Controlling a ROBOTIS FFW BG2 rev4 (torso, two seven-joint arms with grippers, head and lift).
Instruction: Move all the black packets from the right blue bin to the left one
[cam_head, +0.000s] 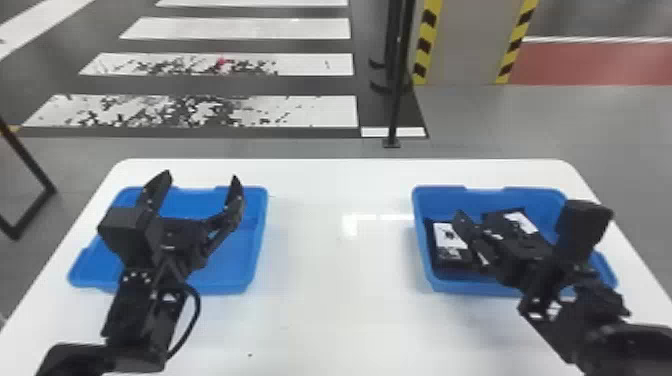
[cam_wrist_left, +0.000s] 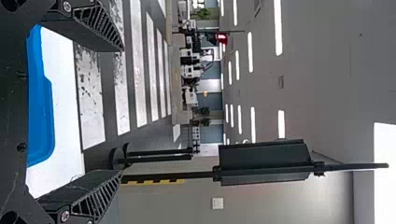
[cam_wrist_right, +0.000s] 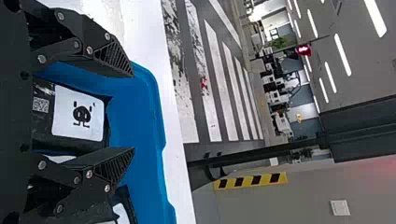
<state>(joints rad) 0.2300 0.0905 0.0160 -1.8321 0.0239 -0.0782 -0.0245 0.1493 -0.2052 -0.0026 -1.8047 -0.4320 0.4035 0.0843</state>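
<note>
White surface (cam_head: 330, 310), bins apart. Transfer looks barely begun: black packets (cam_wrist_right: 77, 112) left to move, at least two in right blue bin (cam_head: 422, 250). Right pincer (cam_wrist_right: 133, 112) spread over them, left pincer (cam_head: 200, 179) spread above left blue bin (cam_head: 256, 240). Walls tight; wide carry lane between bins.

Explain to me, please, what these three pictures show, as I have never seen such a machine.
This is a robot with black jointed arms, a left and a right. One picture looks down from its head; the others come from its wrists, turned sideways. On the white table stand a left and a right blue plastic bin. The black two-fingered left claw hangs open above the left bin. The matching right claw is open at the right bin, where black packets with white labels lie. Neither claw holds anything.
</note>
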